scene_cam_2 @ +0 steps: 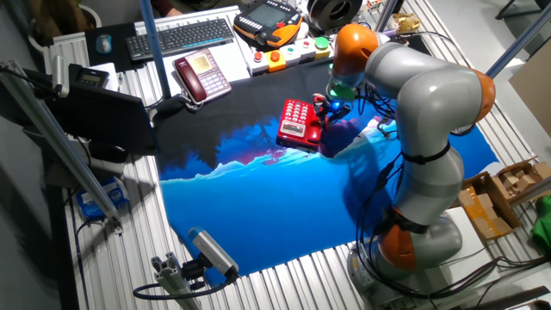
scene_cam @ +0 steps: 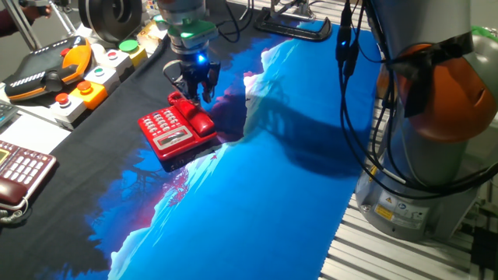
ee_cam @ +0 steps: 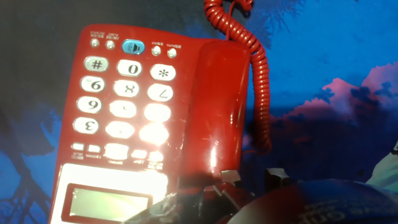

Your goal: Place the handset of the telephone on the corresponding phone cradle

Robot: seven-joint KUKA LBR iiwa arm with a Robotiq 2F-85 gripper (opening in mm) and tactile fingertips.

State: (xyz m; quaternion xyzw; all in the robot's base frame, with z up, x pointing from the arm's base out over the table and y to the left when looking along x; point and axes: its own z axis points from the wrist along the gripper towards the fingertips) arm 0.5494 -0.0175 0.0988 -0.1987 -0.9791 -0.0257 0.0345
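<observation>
The bright red telephone sits on the dark and blue cloth, also in the other fixed view and the hand view. The red handset lies along the phone's side, seated over the phone cradle, which it hides. It fills the middle of the hand view, with its coiled cord running along its right side. My gripper hangs just above one end of the handset with its fingers mostly closed and nothing between them. It also shows in the other fixed view.
A dark maroon phone lies at the table's left edge, also in the other fixed view. An orange teach pendant, a button box and a keyboard stand behind it. The arm's base is at the right.
</observation>
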